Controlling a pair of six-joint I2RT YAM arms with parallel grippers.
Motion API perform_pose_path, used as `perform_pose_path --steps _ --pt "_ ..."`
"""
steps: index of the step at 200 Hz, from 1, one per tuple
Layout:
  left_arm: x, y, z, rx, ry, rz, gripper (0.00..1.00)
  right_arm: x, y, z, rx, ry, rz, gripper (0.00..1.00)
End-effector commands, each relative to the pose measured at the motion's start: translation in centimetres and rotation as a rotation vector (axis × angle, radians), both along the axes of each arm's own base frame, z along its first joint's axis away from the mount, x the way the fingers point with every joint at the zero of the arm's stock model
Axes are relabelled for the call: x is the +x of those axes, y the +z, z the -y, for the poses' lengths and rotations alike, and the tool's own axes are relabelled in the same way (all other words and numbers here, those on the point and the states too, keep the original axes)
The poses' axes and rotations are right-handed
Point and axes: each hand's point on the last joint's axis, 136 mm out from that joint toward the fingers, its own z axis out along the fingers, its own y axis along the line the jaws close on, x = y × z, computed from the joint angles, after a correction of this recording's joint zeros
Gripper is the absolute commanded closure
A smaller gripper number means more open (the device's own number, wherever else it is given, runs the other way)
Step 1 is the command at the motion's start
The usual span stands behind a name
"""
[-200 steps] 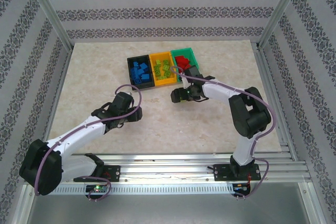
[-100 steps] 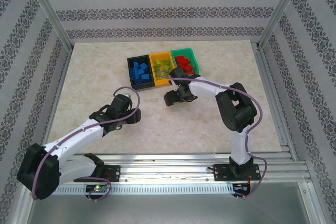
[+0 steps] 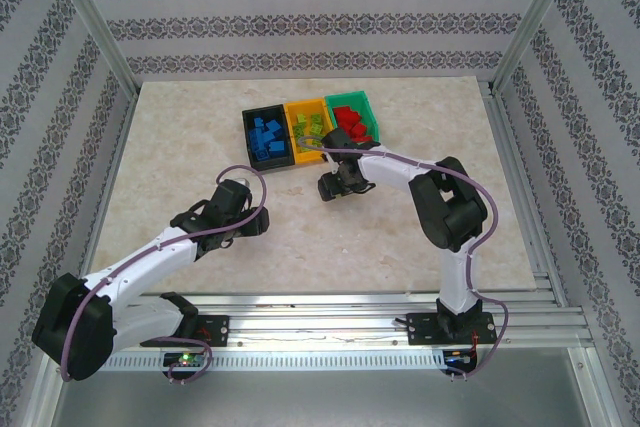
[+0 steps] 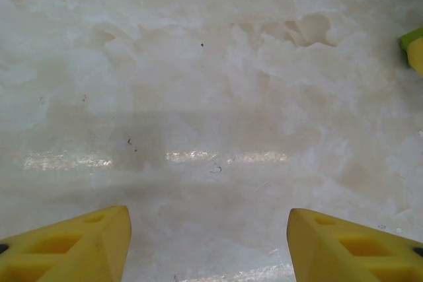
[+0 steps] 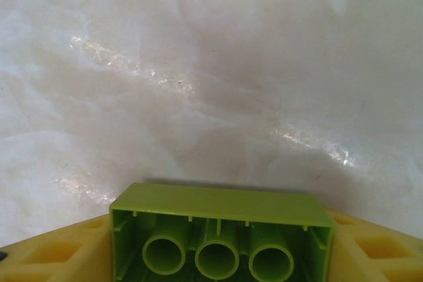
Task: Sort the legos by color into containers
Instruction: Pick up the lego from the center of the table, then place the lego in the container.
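Three bins: black bin (image 3: pixel 270 165), orange-yellow bin (image 3: pixel 305 103), teal bin (image 3: pixel 350 97). Near the orange-yellow bin, right fingers (image 5: pixel 53 255) clamp one lime brick (image 5: pixel 221 229); left fingers (image 4: pixel 73 249) stand apart, empty.

Bright, even overhead light, soft glare streaks across the tabletop (image 5: pixel 198 90)

lime brick (image 5: pixel 221 211), yellow right claw (image 5: pixel 221 255) (marbled table (image 5: pixel 198 64))

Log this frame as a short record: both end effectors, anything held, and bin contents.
left end effector: open, nothing between the fingers, above table
right end effector: shut on lime brick, just in front of yellow bin
black bin: blue bricks
yellow bin: lime bricks
teal bin: red bricks
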Motion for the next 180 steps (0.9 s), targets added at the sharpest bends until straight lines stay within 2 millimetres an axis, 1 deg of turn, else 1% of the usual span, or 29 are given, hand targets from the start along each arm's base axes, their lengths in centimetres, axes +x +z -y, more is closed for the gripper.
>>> perform_pose_path --steps 1,33,75,100,120,147,166,180 --pt "0.6 0.5 0.6 -0.041 0.002 0.029 0.36 -0.7 0.5 -0.1 0.03 0.011 -0.008 0.4" --pt "0.4 -0.2 1.0 -0.062 -0.001 0.012 0.36 -1.0 1.0 -0.4 0.057 0.019 0.001 0.44" --pt "0.3 -0.8 1.0 -0.067 0.004 0.004 0.36 -1.2 2.2 -0.4 0.077 0.023 0.034 0.45" --pt "0.4 -0.7 1.3 -0.078 0.002 0.002 0.36 -1.1 3.7 -0.4 0.098 0.023 0.068 0.45" --pt "0.5 -0.8 1.5 -0.093 0.006 0.006 0.36 -0.8 5.4 -1.1 0.143 0.032 0.087 0.44" --pt "0.6 -1.4 2.0 -0.119 0.005 -0.011 0.36 0.3 8.3 -2.3 0.207 0.039 0.134 0.43" --pt "0.8 -1.5 2.5 -0.138 0.001 -0.02 0.36 2.0 10.4 -3.1 0.242 0.039 0.178 0.43" --pt "0.8 -1.6 2.7 -0.145 -0.003 -0.025 0.36 3.6 11.6 -3.7 0.271 0.035 0.208 0.43"
